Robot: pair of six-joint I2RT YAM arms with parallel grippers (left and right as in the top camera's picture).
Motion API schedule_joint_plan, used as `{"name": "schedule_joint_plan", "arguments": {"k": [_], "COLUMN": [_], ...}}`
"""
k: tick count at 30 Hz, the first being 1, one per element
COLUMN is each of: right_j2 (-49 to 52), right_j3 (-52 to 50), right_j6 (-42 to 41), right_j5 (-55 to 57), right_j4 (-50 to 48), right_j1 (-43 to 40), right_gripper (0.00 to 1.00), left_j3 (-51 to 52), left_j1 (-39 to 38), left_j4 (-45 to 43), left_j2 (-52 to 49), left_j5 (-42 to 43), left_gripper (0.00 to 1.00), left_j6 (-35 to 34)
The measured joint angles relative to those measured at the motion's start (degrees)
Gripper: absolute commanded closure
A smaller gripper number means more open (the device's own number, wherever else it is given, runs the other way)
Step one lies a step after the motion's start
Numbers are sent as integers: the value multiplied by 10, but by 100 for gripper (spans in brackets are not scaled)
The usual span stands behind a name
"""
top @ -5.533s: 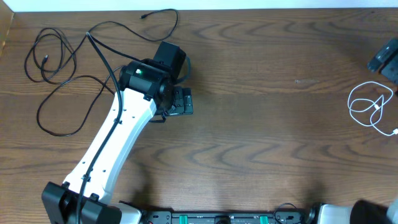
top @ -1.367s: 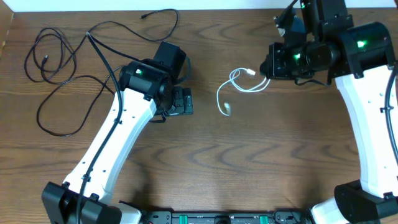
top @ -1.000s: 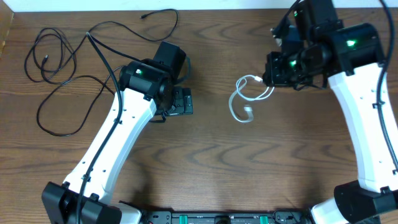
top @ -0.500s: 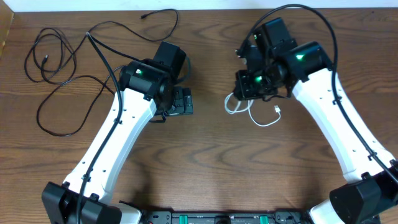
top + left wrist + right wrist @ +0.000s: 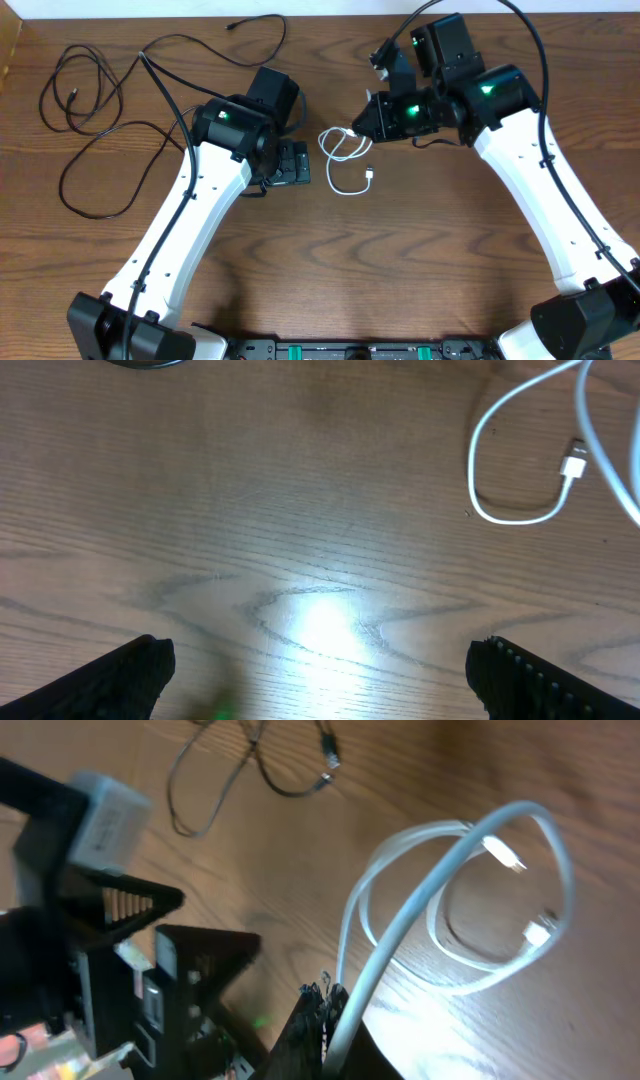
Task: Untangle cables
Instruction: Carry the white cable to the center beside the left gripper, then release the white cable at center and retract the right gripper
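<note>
White cable (image 5: pixel 400 925): one, pinched by the closed right gripper (image 5: pixel 322 1010) and draped in loops onto the desk (image 5: pixel 420 260), near the middle toward the far edge. Black cables (image 5: pixel 72 95): one tangle, laid at the far left corner (strands not separately countable). Between both lots is placed the left gripper (image 5: pixel 320 665), jaws spread wide, nothing held.

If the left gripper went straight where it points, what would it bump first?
Probably the bare wooden table: the left gripper is open with only wood ahead. The white cable lies off to the side.
</note>
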State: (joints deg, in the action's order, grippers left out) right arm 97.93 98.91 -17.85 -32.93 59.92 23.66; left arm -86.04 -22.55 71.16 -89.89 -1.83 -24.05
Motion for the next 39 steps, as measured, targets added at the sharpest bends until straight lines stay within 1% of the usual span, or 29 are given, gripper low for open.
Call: {"name": "schedule_joint_plan", "arguments": {"k": [3, 7, 12, 14, 16, 18, 19, 23, 26, 28, 29, 33, 35, 39], "right_j2": [0, 0, 0, 0, 0, 0, 0, 0, 0, 0, 0, 0, 0, 0], "right_j3": [0, -6, -58, -90, -117, -134, -140, -143, -143, -143, -140, -111, -87, -47], "right_j6": [-2, -4, -17, -28, -42, -52, -56, -63, -61, -57, -52, -38, -34, -27], "right_j5": [39, 90, 115, 120, 121, 123, 124, 124, 124, 124, 124, 133, 144, 179], "right_j4": [38, 54, 15, -12, -33, -45, -47, -43, -31, -14, 0, 54, 84, 140], "right_j1": [-2, 7, 26, 33, 38, 39, 40, 44, 43, 39, 35, 4, -24, -90], "right_gripper": [99, 99, 96, 93, 82, 78, 74, 63, 44, 25, 20, 9, 1, 1], "left_j3": [0, 0, 0, 0, 0, 0, 0, 0, 0, 0, 0, 0, 0, 0], "left_j1": [0, 0, 0, 0, 0, 0, 0, 0, 0, 0, 0, 0, 0, 0], "left_j4": [0, 0, 0, 0, 0, 0, 0, 0, 0, 0, 0, 0, 0, 0], "left_j2": [0, 0, 0, 0, 0, 0, 0, 0, 0, 0, 0, 0, 0, 0], "left_j5": [0, 0, 0, 0, 0, 0, 0, 0, 0, 0, 0, 0, 0, 0], "left_gripper": [2, 2, 2, 2, 2, 2, 2, 2, 2, 2, 2, 2, 2, 2], "left_j6": [0, 0, 0, 0, 0, 0, 0, 0, 0, 0, 0, 0, 0, 0]}}
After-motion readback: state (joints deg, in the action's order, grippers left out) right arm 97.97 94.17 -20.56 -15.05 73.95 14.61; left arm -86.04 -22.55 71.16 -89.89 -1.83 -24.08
